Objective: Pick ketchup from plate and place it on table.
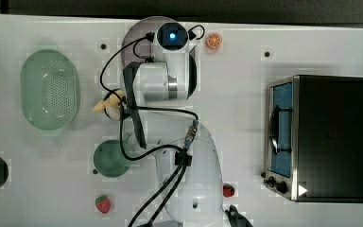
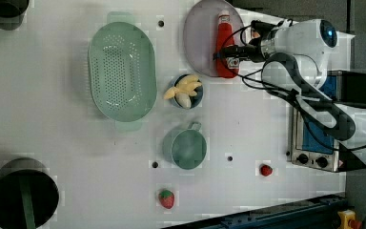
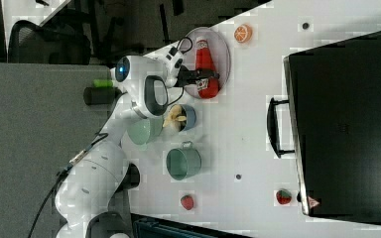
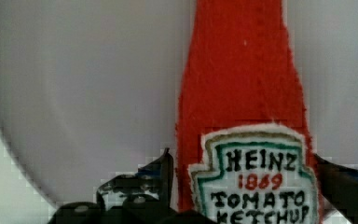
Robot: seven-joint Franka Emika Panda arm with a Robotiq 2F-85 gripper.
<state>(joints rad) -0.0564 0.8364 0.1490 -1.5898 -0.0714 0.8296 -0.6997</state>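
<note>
A: Looking past the gripper (image 4: 242, 186), what sits nearest to it?

B: The ketchup (image 4: 242, 93). Its labelled body lies right between the two fingers (image 4: 161, 175), one on each side, jaws spread wide and nothing gripped yet.

A: How will it handle?

B: It looks like stitched felt with an embroidered label (a soft toy, I'd judge), so light, squashy and not slippery or breakable. I'd close across the wide labelled belly, where the fingers already straddle it; the narrow neck would likely let it droop.

A: Where does it run from the gripper?

B: The neck and whitish cap stretch away from the fingers, along the line the wrist camera looks. In the left view the gripper (image 2: 226, 52) hovers over the lower half of the bottle.

A: And beyond that?

B: The plate (image 4: 74, 93) lies under both, the bottle flat on it. Farther out is the table (image 2: 248, 124), bare white just beside the plate's rim, a fair spot to set it down
</note>
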